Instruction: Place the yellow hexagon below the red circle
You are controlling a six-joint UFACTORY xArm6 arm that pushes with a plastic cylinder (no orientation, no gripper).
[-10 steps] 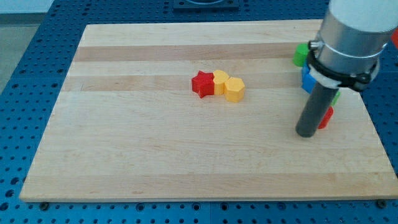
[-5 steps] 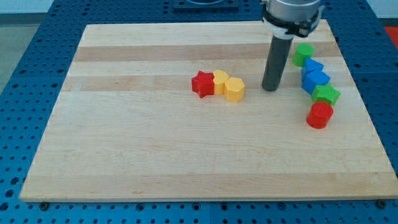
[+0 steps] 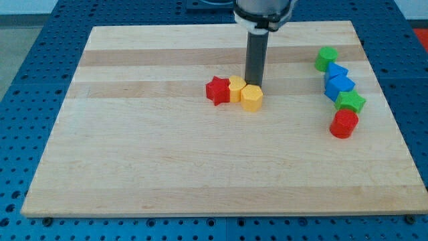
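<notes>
The yellow hexagon (image 3: 252,98) lies near the board's middle, at the right end of a row with a second yellow block (image 3: 236,88) and a red star (image 3: 217,90). My tip (image 3: 253,84) stands just above the yellow hexagon, at its upper edge, touching or nearly touching it. The red circle (image 3: 344,124) lies far to the view's right, at the bottom of a column of blocks.
Above the red circle stands a column: a green star (image 3: 350,102), two blue blocks (image 3: 340,86) (image 3: 335,71) and a green block (image 3: 326,58). The wooden board (image 3: 167,167) rests on a blue perforated table.
My tip has moved from the right side of the board, beside the red circle, up and leftward across the board to the yellow hexagon's upper edge. The blocks have not moved.
</notes>
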